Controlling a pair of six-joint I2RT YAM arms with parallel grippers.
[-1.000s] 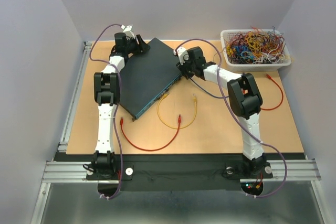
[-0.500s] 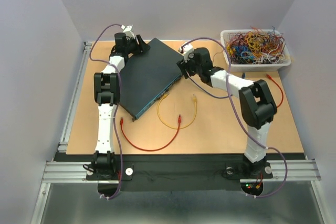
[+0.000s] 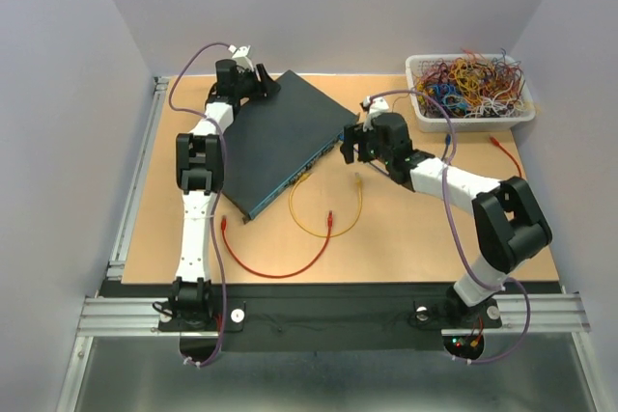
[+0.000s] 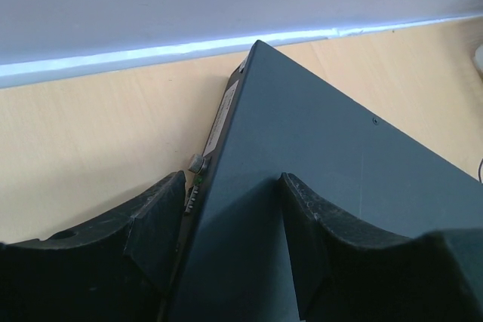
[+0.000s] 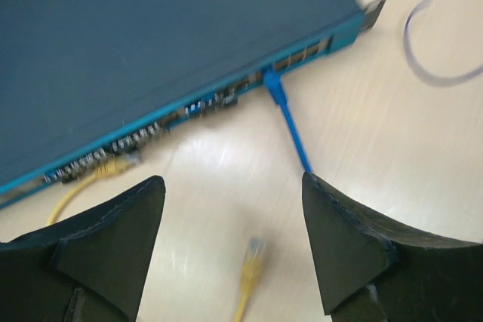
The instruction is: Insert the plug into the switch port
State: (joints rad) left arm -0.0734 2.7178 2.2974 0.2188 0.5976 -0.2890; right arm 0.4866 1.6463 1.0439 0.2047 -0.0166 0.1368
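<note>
The blue plug [image 5: 275, 88] sits in a switch port [image 5: 266, 74], mid-counter [image 5: 370, 118] toward the far edge, just ahead of the right hand [image 5: 230, 182], which is wide open and empty. The left hand [image 4: 232, 182] straddles the box's [image 4: 324, 156] corner; its grip is unclear.

Bright, even light, soft shadows. The flat dark teal rectangular box [image 5: 136, 43] is motion-blurred in the right wrist view.
</note>
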